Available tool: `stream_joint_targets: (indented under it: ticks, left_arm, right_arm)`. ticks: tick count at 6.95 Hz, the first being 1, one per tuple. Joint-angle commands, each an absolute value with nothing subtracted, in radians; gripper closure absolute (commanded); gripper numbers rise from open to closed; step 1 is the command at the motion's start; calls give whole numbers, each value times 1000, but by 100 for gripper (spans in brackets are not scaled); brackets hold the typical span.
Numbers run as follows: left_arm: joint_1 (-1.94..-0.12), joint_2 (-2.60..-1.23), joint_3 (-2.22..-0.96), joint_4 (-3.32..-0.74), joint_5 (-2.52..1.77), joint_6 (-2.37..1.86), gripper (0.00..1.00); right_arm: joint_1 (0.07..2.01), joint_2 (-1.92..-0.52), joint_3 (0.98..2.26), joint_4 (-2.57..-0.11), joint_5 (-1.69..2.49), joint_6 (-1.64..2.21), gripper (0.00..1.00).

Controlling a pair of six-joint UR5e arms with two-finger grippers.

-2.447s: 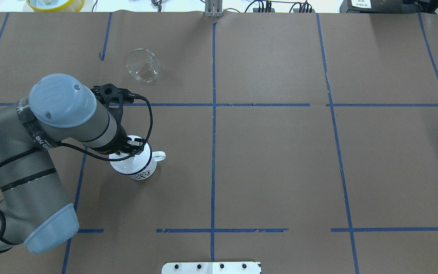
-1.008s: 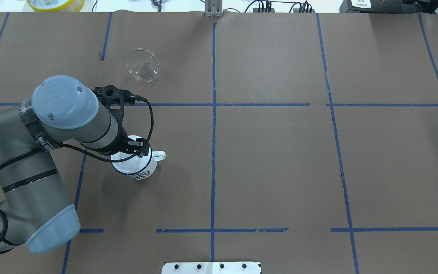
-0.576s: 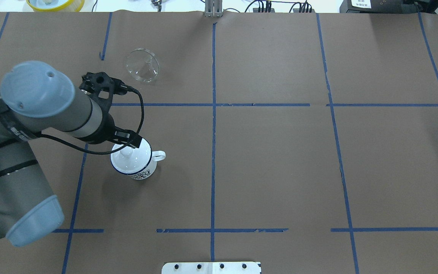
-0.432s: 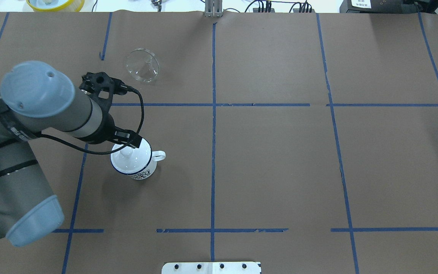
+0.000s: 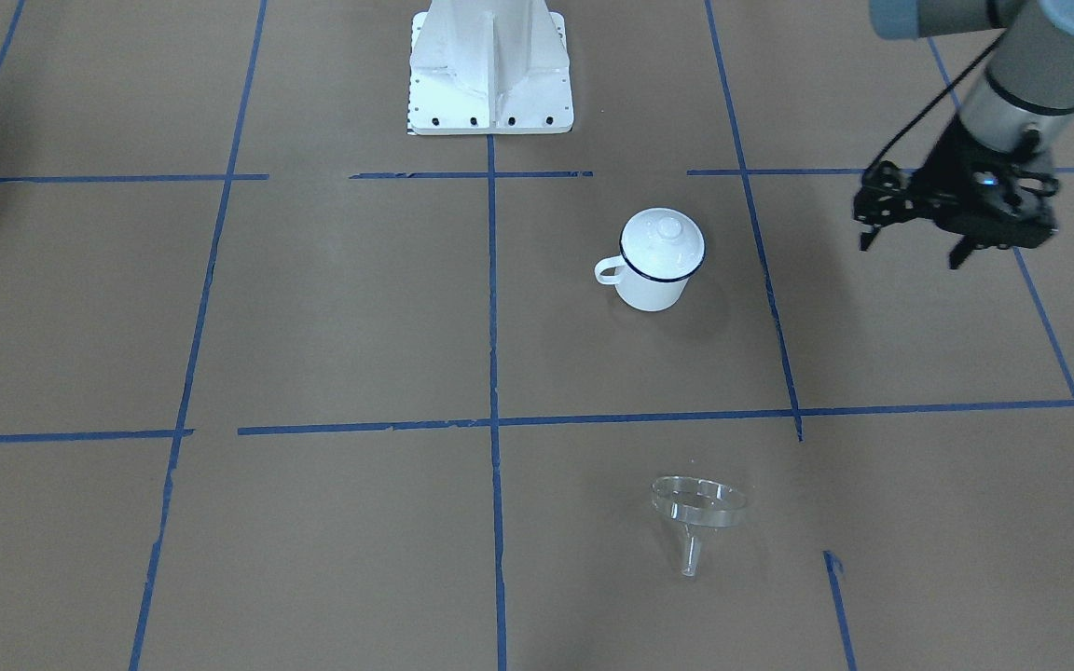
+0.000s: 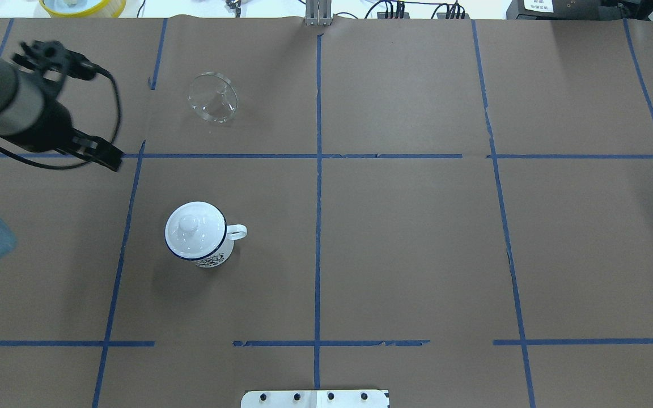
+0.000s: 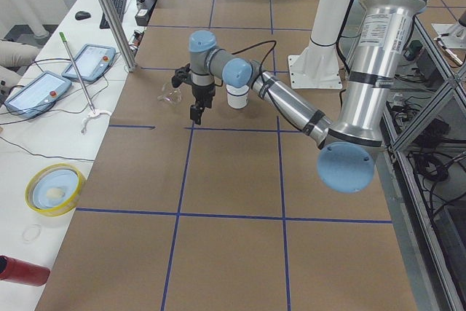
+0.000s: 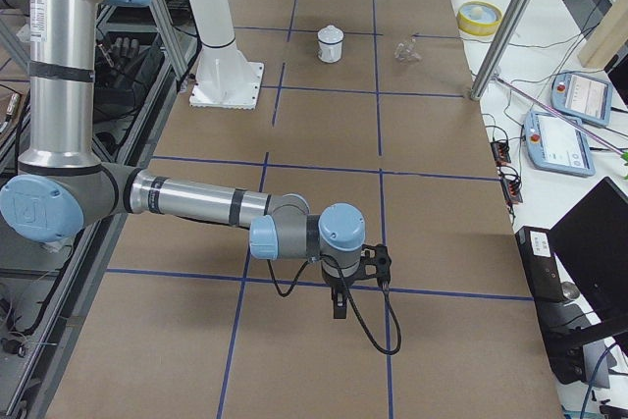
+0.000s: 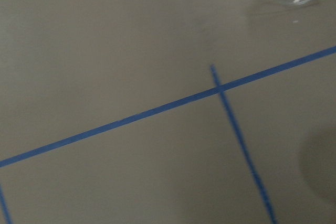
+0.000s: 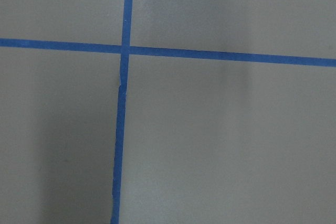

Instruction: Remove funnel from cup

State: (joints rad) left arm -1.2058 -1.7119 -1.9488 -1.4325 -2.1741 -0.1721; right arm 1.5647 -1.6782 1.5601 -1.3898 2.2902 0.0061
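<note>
First, facing the robot: one cup (image 5: 651,287), with one white knobbed lid (image 5: 663,235) seated on its mouth and hiding the inside. One funnel (image 5: 697,508) lies on the table (image 5: 313,308) outside it, well apart. Overhead, one left gripper (image 6: 112,162) hangs off to the side of both, jaws unreadable. From the right end, the right gripper (image 8: 339,309) hovers low; jaws unreadable too.

Brown table (image 6: 417,243), blue tape grid (image 6: 318,226), lidded cup (image 6: 213,258), funnel (image 6: 212,97) lying apart
</note>
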Motion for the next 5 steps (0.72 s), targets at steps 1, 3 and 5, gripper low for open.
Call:
stream_joint_targets:
  ticks: [1,3,5]
  left_arm:
    - [-1414,-1626,-1766,-1425,-2186,132,0]
    - [-1569,-1527,-1741,-1440,-2268,173,0]
    - [-1598,-1471,-1732,-1496,-2270,247,0]
  right_arm:
    - [1565,-1678,1560,-1390,2290,6,0]
    - [1565,-1678,1560,-1390,2290,6,0]
    - [1565,-1678,1560,-1390,2290,6,0]
